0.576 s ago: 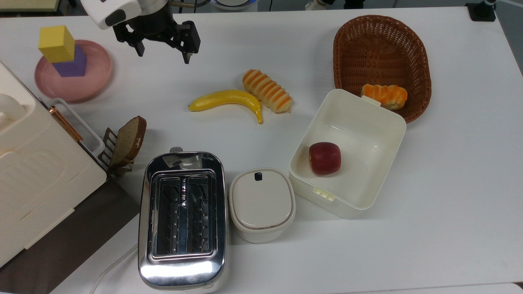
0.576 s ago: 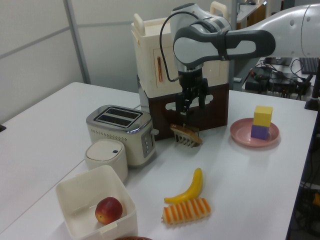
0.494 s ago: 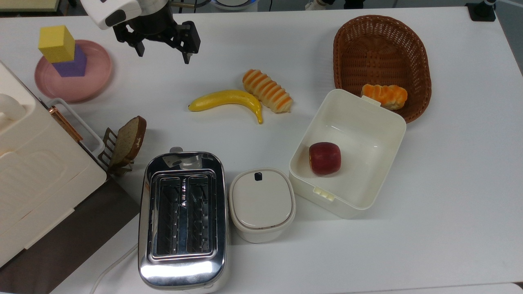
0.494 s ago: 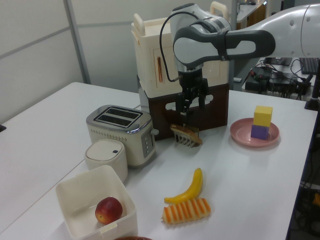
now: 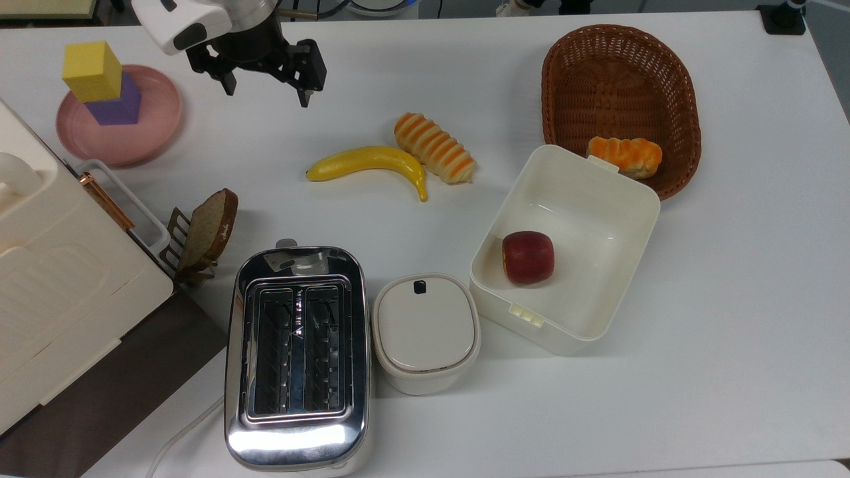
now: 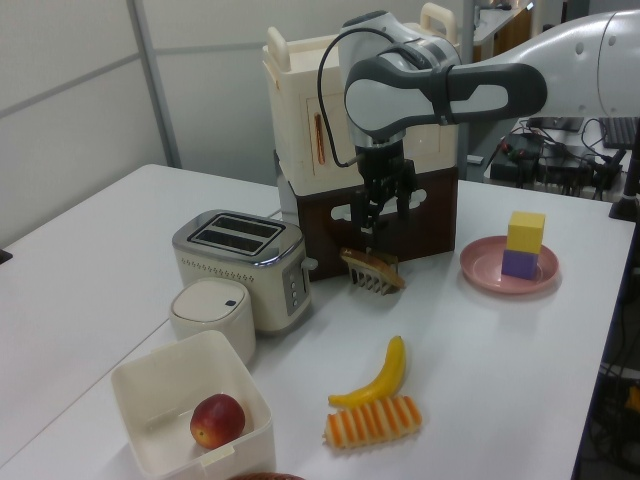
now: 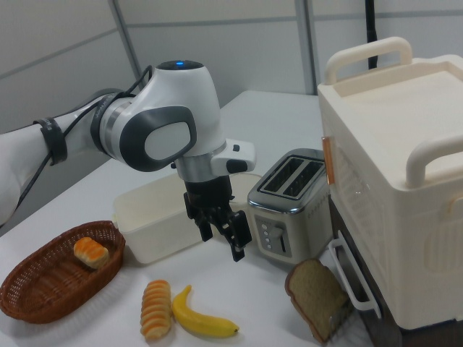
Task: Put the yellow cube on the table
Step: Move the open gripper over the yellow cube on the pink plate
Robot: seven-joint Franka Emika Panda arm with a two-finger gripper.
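Observation:
The yellow cube [image 5: 91, 70] [image 6: 527, 231] sits on top of a purple cube [image 5: 121, 104] [image 6: 520, 263], which rests on a round pink plate [image 5: 149, 126] [image 6: 480, 268] at the top view's upper left. My gripper [image 5: 265, 94] [image 6: 384, 214] [image 7: 222, 242] hangs open and empty above the white table [image 5: 372, 60]. In the top view it is to the right of the plate, well apart from the cube. Its fingers [image 5: 305, 96] point down.
A banana [image 5: 368, 164] and a striped bread roll [image 5: 435, 147] lie mid-table. A wicker basket [image 5: 621, 86], a white box [image 5: 631, 199] holding an apple [image 5: 528, 257], a toaster [image 5: 295, 355], a lidded pot [image 5: 425, 332], a bread slice [image 5: 209, 226] and a cream appliance [image 5: 60, 279] stand around.
The gripper has stayed in place and stays open. The cubes and everything else have not moved.

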